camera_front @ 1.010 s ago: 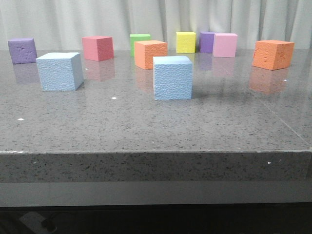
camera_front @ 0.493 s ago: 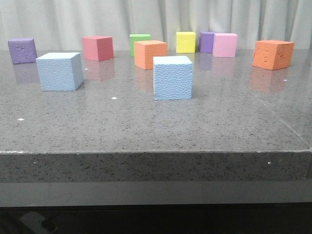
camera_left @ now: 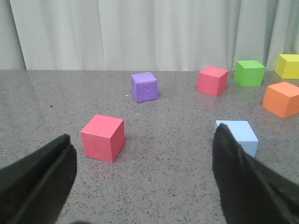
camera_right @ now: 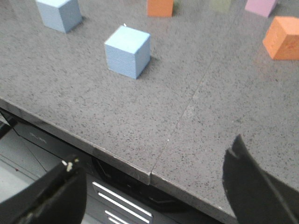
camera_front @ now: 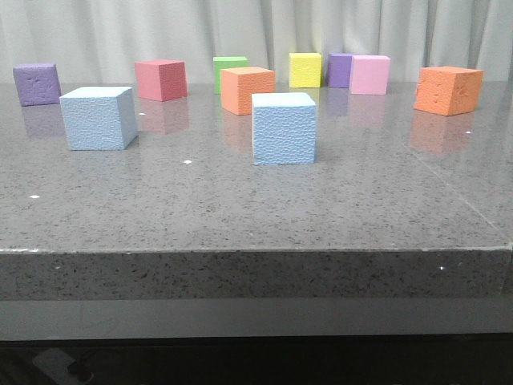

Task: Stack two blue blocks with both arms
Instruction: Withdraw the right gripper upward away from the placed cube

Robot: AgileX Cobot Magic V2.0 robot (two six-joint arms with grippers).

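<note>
Two pale blue blocks rest apart on the grey stone table: one at the left [camera_front: 98,118], one near the middle [camera_front: 284,128]. Neither arm shows in the front view. In the left wrist view my left gripper [camera_left: 142,135] is open and holds nothing; its one finger [camera_left: 247,182] covers part of a blue block [camera_left: 238,133]. In the right wrist view my right gripper [camera_right: 154,154] is open and empty over the table's front edge, well short of the nearer blue block [camera_right: 127,51]. The other blue block [camera_right: 60,13] lies farther off.
Other cubes stand along the back: purple [camera_front: 37,83], red [camera_front: 161,79], green [camera_front: 229,67], orange [camera_front: 247,90], yellow [camera_front: 305,70], purple [camera_front: 339,69], pink [camera_front: 369,74], orange [camera_front: 449,90]. A red cube [camera_left: 103,137] sits close ahead of the left gripper. The table edge [camera_right: 149,175] drops to a dark cabinet.
</note>
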